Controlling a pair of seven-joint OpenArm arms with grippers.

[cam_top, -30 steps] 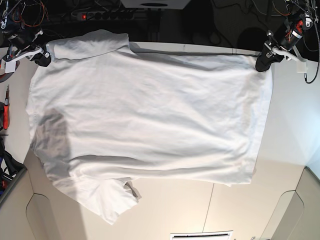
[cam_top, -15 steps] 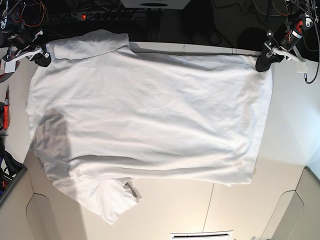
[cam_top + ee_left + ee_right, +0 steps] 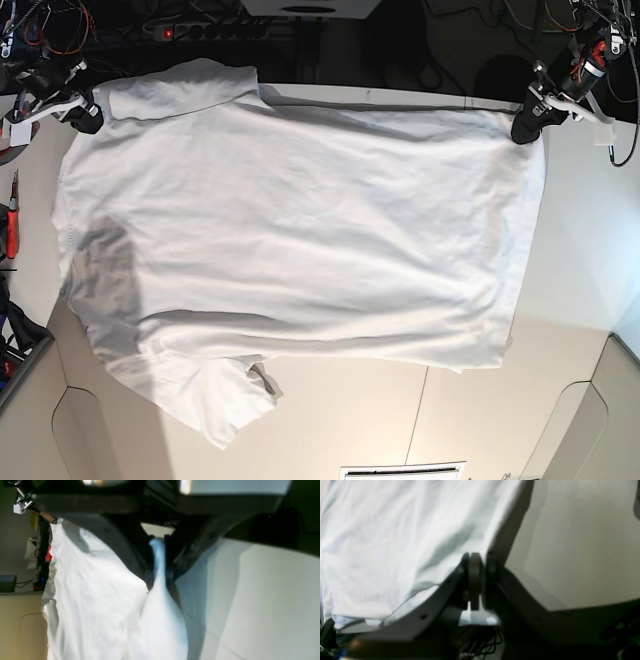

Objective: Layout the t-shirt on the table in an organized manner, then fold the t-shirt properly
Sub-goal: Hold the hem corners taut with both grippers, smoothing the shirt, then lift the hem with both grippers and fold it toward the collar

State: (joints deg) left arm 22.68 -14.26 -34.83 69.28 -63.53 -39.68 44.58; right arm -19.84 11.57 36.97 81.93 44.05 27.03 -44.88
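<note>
The white t-shirt (image 3: pixel 290 240) lies spread across the table (image 3: pixel 580 250), its long axis running from one claw to the other. The left gripper (image 3: pixel 527 128) is pinched shut on one far corner of the shirt; in its wrist view a bunched tongue of cloth (image 3: pixel 158 562) passes up between the closed jaws. The right gripper (image 3: pixel 84 115) is clamped on the opposite far corner, beside a folded-over sleeve (image 3: pixel 180 88); its wrist view shows the jaws (image 3: pixel 480 565) closed right at the cloth's edge.

From each claw the shirt stretches sideways toward the other claw and falls away across the tabletop. The far edge between them looks nearly taut. The opposite side still wrinkles, and a second sleeve (image 3: pixel 215 400) trails out crumpled, well apart from both claws, nearer the right one. Neither arm is closer to the shirt; each already holds its own corner.
</note>
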